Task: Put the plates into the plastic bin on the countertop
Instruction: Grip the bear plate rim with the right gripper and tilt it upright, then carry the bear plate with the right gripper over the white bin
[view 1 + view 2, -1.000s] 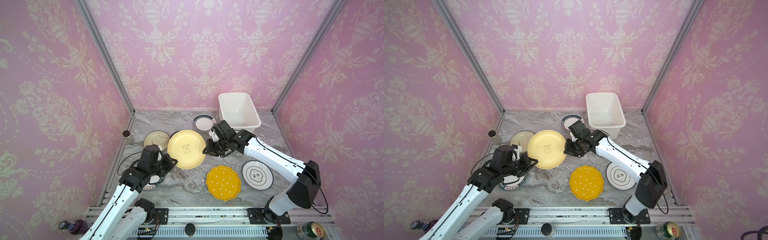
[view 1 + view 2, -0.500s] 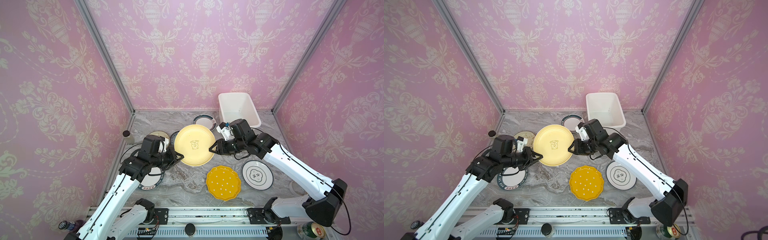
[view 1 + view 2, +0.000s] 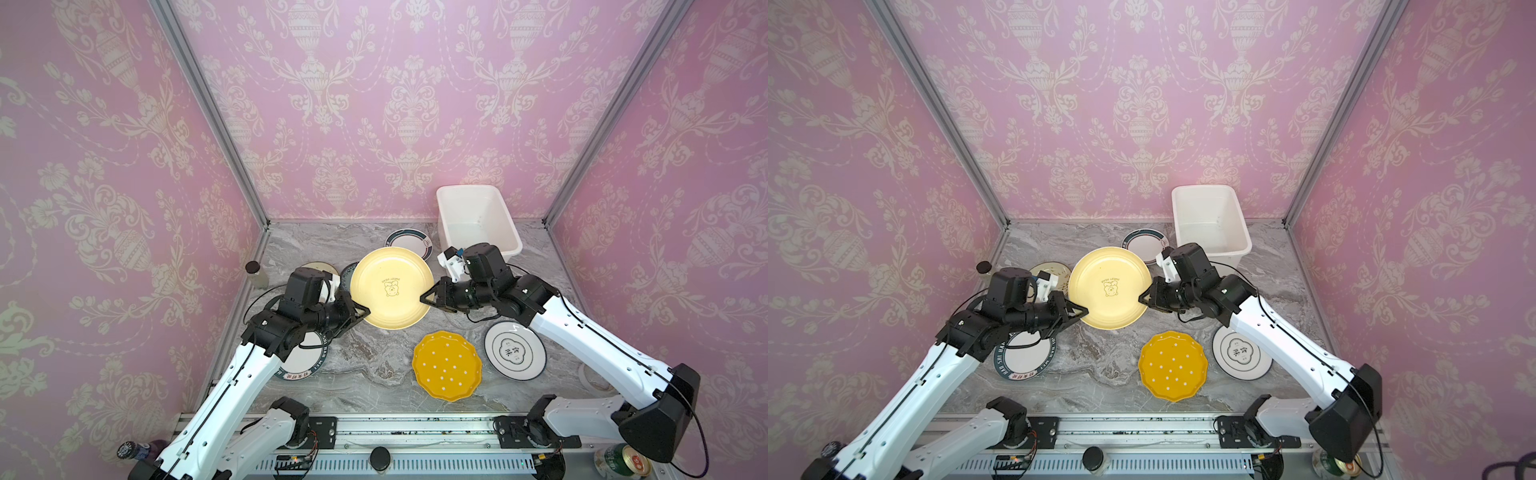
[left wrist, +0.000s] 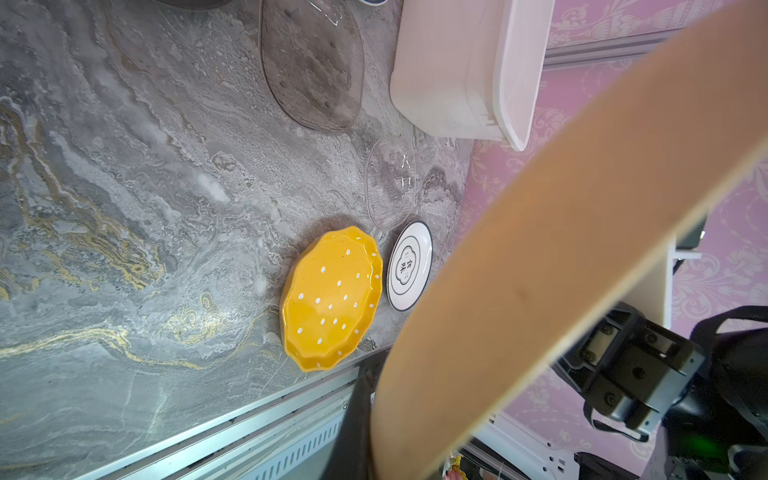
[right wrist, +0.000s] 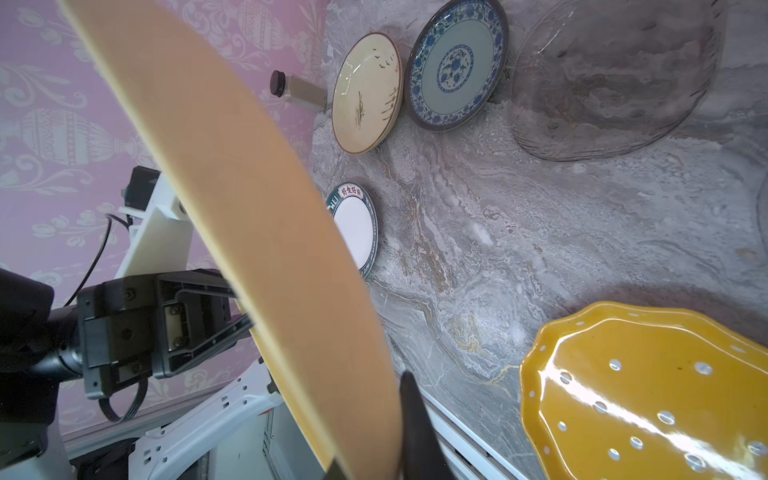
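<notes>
Above the countertop (image 3: 374, 365): pale yellow plate (image 3: 390, 286) hanging in the air, pinched from both sides
On its rim the left gripper (image 3: 361, 313) is clamped at about 8 o'clock and the right gripper (image 3: 428, 298) is clamped at about 3 o'clock. From the plate, the white plastic bin (image 3: 467, 188) sits at 1 o'clock, the dotted orange-yellow plate (image 3: 448, 365) lies flat at 5 o'clock, and a white lettered plate (image 3: 514, 353) is just beside that one.
</notes>
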Action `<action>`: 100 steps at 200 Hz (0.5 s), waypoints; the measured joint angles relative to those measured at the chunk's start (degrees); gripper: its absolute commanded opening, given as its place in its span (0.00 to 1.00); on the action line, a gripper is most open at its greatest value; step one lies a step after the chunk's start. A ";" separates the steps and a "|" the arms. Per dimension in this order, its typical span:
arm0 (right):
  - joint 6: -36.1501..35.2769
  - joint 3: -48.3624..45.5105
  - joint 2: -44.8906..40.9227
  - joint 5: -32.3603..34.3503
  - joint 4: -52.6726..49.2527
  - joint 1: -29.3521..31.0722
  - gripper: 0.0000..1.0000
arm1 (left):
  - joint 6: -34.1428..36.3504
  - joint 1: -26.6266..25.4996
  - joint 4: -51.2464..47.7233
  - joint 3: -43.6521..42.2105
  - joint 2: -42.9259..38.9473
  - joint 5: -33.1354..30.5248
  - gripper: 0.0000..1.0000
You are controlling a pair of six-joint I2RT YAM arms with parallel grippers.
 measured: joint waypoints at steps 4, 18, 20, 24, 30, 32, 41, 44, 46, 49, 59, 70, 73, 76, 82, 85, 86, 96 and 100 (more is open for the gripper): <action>0.26 0.00 0.00 0.17 -0.04 0.00 0.00 | 0.00 -0.02 0.11 0.00 0.00 -0.13 0.17; 1.07 0.28 0.00 1.14 -0.81 0.00 0.00 | -0.68 -0.04 1.16 0.00 -0.37 -0.13 0.38; 1.20 0.37 0.00 1.20 -0.96 -0.04 0.00 | -0.74 -0.02 1.42 0.00 -0.55 -0.28 0.43; 1.49 0.72 0.02 1.51 -1.49 -0.13 0.00 | -1.38 -0.02 1.73 -0.02 -0.85 -0.42 0.51; 2.03 1.38 0.09 1.90 -2.32 -0.37 0.00 | -1.77 -0.02 2.47 -0.02 -1.57 -0.76 0.60; 2.16 1.70 0.11 1.99 -2.62 -0.44 0.00 | -1.77 -0.02 2.78 -0.02 -1.88 -0.85 0.63; 2.78 3.28 0.31 2.67 -3.67 -0.96 0.00 | -2.47 -0.02 3.85 -0.09 -3.32 -1.62 0.71; 3.02 4.00 0.42 2.89 -4.02 -1.22 0.00 | -2.86 -0.02 4.15 -0.11 -3.80 -1.92 0.74; 3.17 4.31 0.46 2.97 -4.15 -1.36 0.00 | -2.67 -0.02 4.39 -0.13 -4.31 -2.12 0.75; 3.61 5.05 0.59 3.06 -4.48 -1.66 0.00 | -3.30 -0.02 4.85 -0.26 -4.90 -2.56 0.77; 4.46 7.34 1.05 3.78 -5.25 -2.78 0.00 | -3.56 -0.02 6.45 -0.76 -7.41 -4.07 0.80; 5.66 9.70 1.62 4.39 -6.03 -4.31 0.00 | -3.91 -0.02 8.48 -1.99 -11.04 -6.58 0.87; 6.21 10.51 1.86 4.66 -6.19 -4.96 0.00 | -3.78 -0.02 8.94 -2.38 -12.28 -7.41 0.89; 6.69 11.06 2.03 4.83 -6.34 -5.44 0.00 | -4.07 -0.02 9.51 -2.78 -13.29 -8.13 0.90; 7.63 12.13 2.40 5.35 -6.45 -6.56 0.00 | -4.00 -0.02 10.36 -3.65 -15.76 -9.90 0.93; 8.17 12.61 2.60 5.62 -6.51 -7.08 0.00 | -3.96 -0.02 10.78 -4.11 -16.79 -10.67 0.93; 8.33 12.72 2.67 5.70 -6.54 -7.26 0.00 | -3.82 -0.02 10.88 -4.24 -17.09 -10.86 0.93; 10.27 14.25 3.41 6.43 -6.64 -9.40 0.00 | -3.82 -0.02 12.41 -6.10 -21.51 -13.99 0.95; 11.15 14.86 3.80 6.95 -6.64 -10.23 0.00 | -3.72 -0.02 12.81 -6.73 -22.95 -14.91 0.96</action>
